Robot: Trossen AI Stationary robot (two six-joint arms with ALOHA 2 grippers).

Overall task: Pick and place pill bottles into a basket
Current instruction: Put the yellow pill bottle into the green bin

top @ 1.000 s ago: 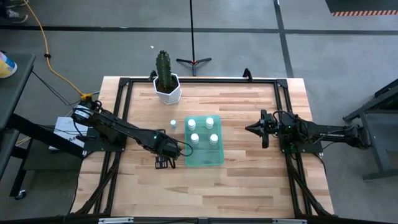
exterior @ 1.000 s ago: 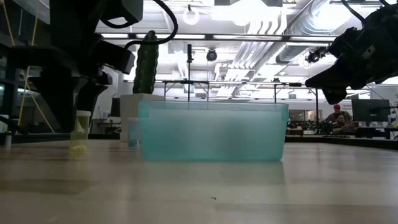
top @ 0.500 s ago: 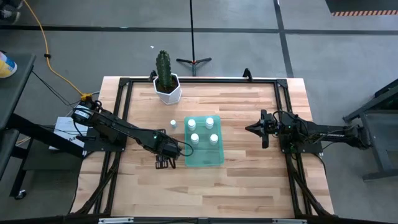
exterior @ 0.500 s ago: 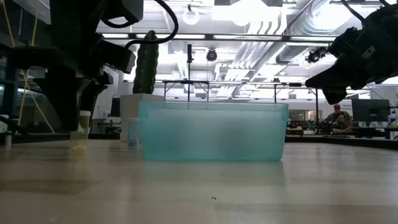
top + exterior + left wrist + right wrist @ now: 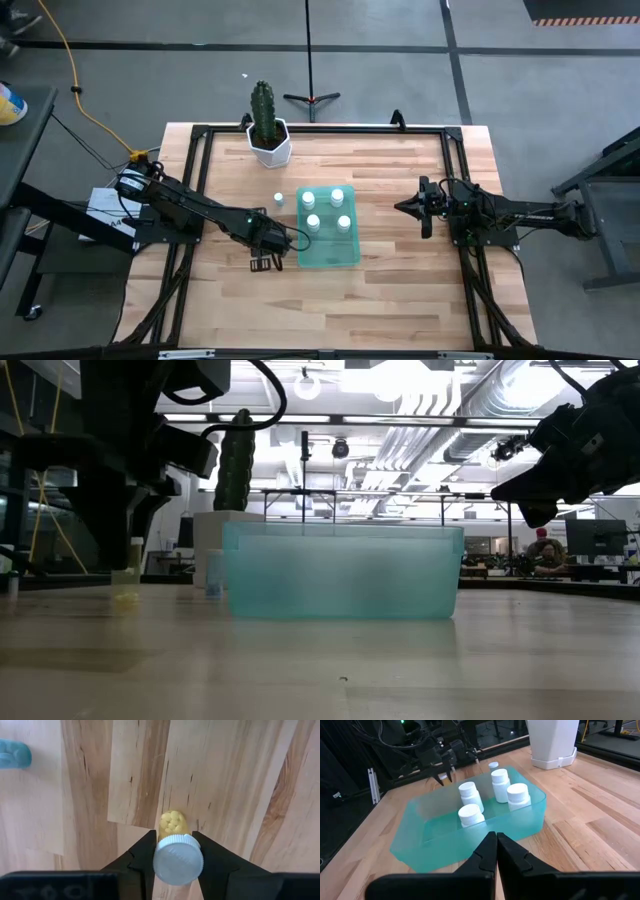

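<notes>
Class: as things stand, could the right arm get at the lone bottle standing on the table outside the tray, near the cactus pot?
Probably not easily. The bottle stands beyond the tray from the right gripper, and the left gripper, holding another bottle, is far nearer.

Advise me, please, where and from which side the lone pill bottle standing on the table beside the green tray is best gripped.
Probably around the cylindrical body just below the cap, coming straight down from above: the lone pill bottle stands upright, apart from the green tray, with bare table around it. The left end effector is shut on another bottle, so that goes first.
</notes>
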